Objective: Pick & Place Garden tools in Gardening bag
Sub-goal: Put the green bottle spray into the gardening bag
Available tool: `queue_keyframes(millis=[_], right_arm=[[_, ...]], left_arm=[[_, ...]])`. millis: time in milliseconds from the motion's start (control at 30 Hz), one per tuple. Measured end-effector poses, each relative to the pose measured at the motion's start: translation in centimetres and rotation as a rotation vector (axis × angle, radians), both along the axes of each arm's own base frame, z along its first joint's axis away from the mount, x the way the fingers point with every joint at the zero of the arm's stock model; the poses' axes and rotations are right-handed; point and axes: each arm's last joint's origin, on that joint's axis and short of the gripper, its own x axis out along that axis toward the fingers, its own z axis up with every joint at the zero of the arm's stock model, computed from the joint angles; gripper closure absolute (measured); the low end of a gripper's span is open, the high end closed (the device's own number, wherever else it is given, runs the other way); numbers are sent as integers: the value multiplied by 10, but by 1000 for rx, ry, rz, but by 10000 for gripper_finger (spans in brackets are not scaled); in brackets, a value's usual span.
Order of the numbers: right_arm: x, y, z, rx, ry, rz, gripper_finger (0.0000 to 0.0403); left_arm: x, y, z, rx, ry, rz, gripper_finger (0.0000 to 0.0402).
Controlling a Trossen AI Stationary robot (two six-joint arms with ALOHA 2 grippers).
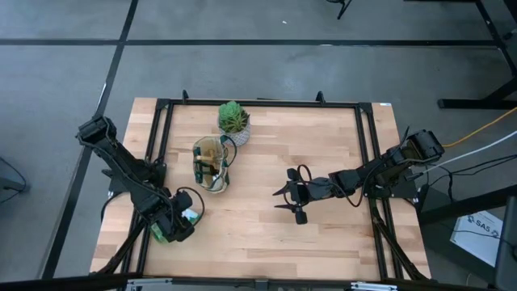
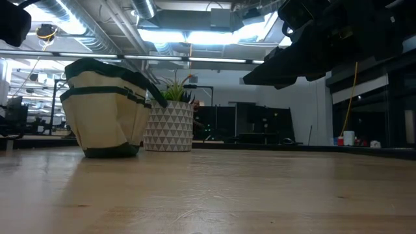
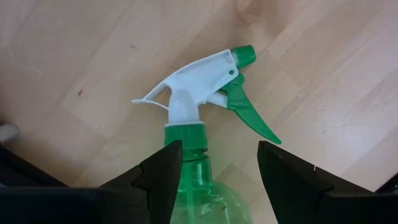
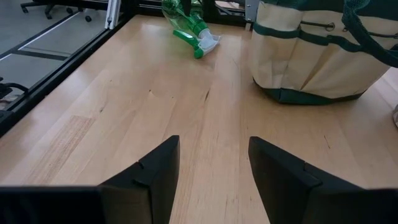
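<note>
Left gripper: at the near-left corner of the table, its two dark fingers parted on either side of the spray bottle's shoulder; a gap shows on the side of the other finger, so the fingers are spread and not clamped on it.
Translucent green spray bottle: lies on its side on the wood, with a white spray head, a green nozzle tip and a green trigger; in the right wrist view it shows far across the table.
Right gripper: hangs over the middle-right of the table, fingers spread with bare wood between them, grasping nothing.
Cream canvas gardening bag with dark green trim: stands upright left of centre, between the two grippers, with side pockets and looped green handles; things stand inside it, but which they are cannot be told.
White triangle-patterned pot with a green plant: just behind the bag, near the far edge.
Writing: a white paper on the floor at the right carries dark letters that partly read "SAS"; no brand shows on the bottle or bag.
Light wooden table: a black frame runs along its edges; the near half between the grippers is open wood, and the bottle lies close to the left rail.
</note>
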Motion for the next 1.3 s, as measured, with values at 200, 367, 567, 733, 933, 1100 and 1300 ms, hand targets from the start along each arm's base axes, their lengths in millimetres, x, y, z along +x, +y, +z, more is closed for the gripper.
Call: queue_keyframes(millis=[200,367,567,733,933,1100,1300], right_arm=[[0,0,0,0,0,0,209],[0,0,0,0,0,0,209],[0,0,0,0,0,0,209],[0,0,0,0,0,0,209],[0,0,0,0,0,0,209],[0,0,0,0,0,0,209],[0,0,0,0,0,0,209]], left_arm=[[0,0,0,-2,0,8,192],[2,-3,-7,14,31,24,191],[6,-11,-30,37,172,21,191],[9,-15,-47,76,234,-4,191],[13,-18,-58,91,263,-41,195],[14,-19,-58,76,263,-43,240],[12,-15,-51,102,210,-44,259]])
